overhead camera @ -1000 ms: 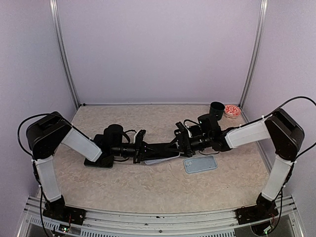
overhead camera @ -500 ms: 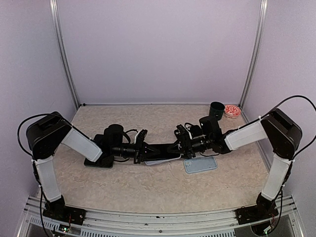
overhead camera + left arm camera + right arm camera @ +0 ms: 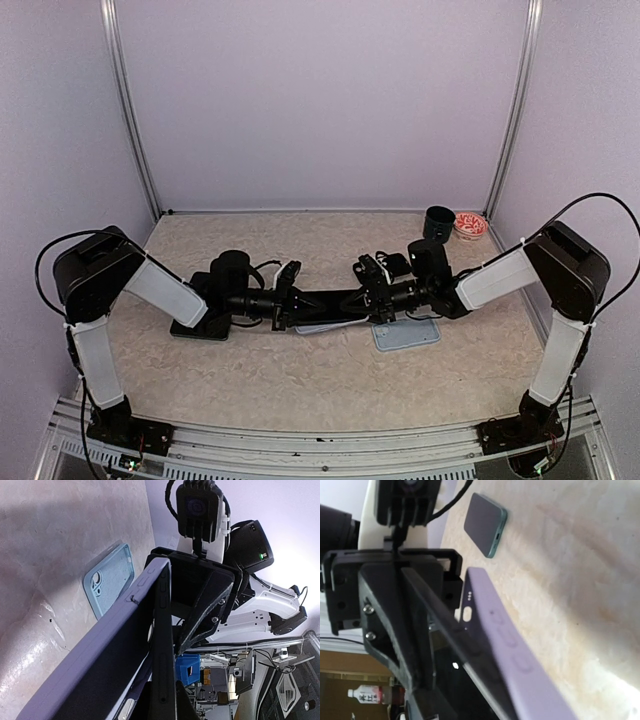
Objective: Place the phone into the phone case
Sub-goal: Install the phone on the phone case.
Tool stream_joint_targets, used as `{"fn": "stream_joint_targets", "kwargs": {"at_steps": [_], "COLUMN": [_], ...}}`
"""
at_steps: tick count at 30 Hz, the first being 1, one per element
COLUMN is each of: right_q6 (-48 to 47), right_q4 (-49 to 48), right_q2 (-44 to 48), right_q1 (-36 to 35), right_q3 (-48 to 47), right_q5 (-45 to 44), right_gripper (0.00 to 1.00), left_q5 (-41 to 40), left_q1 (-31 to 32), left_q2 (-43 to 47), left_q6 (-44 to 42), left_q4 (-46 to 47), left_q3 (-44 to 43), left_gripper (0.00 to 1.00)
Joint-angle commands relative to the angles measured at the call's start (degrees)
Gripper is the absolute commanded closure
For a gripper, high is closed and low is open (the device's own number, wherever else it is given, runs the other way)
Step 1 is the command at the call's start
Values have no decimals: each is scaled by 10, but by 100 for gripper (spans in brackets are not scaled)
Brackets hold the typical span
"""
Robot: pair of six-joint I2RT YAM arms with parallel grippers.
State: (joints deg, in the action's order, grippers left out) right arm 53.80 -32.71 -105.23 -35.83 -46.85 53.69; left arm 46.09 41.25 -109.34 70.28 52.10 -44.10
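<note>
Seen from above, two robot arms meet nose to nose at the centre of a speckled table (image 3: 300, 385). The left gripper (image 3: 287, 305) is clamped on one end of a dark phone, holding it out between the arms. A lilac case lies with its open side against the phone. In the left wrist view the phone's far corner stands a little off the case rim. The right gripper (image 3: 368, 297) comes in from the right of the frame. Its black fingers (image 3: 205, 600) are partly open and straddle the far end of the phone and case. Whether they press on it cannot be told. Just below and right of centre, a light blue case (image 3: 408, 336) lies flat with its hollow side up and camera cutout showing, partly covered by the right arm. A second phone with a teal edge (image 3: 485, 524) lies flat on the table at the top middle of the right wrist view, beyond the right gripper. In the back right corner, a black cup (image 3: 438, 220) and a red-and-white bowl (image 3: 470, 224) stand side by side, well apart from the grippers.
</note>
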Motion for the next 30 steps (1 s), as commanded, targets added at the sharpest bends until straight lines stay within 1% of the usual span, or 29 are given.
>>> {"fn": "stream_joint_targets", "kwargs": {"at_steps": [1,6,11,27,30], "right_q6": [10,13,14,34,41], "right_q4": [-75,-79,-81,-116,-126], "right_q2": [-1,-2,-2,-3,-4], "right_q1": [-6,-6,-6,2,5], "right_q3": [0,1,2,18,21], "right_q5": [45,45,45,49,52], "right_gripper": [61,68,72,72,72], "left_q5": [-2,-4,-5,-6,-6], "left_q1": [8,7,4,-4,-6], "left_q2": [2,5,7,18,21], "left_q6": [0,-1,-2,-1,-1], "left_q4": [4,-4,-11,-15,-15], "left_q3": [-15,-14,-14,0,1], "left_gripper": [100,99,96,86,82]}}
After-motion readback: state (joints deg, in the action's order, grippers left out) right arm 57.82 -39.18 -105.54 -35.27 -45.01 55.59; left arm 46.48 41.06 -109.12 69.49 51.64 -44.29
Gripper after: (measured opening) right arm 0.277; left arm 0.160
